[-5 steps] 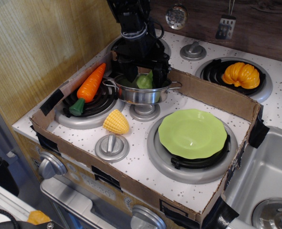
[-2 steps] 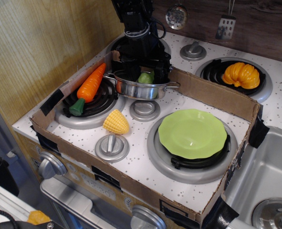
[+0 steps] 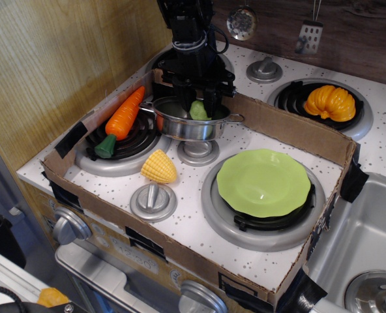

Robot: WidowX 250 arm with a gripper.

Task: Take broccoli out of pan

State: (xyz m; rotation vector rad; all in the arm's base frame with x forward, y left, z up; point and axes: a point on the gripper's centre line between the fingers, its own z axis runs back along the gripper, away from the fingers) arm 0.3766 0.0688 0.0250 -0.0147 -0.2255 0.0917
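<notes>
- The surface point(image 3: 199, 215) is a white speckled toy stove top, walled by a low cardboard frame point(image 3: 291, 130) taped at its corners.
- The arm comes down from the top of the view; its black claw point(image 3: 199, 98) reaches into the pan with one finger on each side of the broccoli. The gap looks narrow, about the broccoli's width, but I cannot tell whether the fingers actually grip it.
- The plate point(image 3: 263, 182) lies on the front right burner, well apart from the pan.
- The pan point(image 3: 188, 122) stands near the back of the frame, just above a grey knob point(image 3: 197, 151).
- The carrot point(image 3: 121, 120) lies on the left burner, near the pan's left handle.
- An orange pumpkin point(image 3: 330, 102) sits on the far right burner, outside the frame.
- The corn point(image 3: 158, 167) lies in front of the pan.
- The broccoli point(image 3: 198, 111) sits inside the pan.
- No writing can be read.
</notes>
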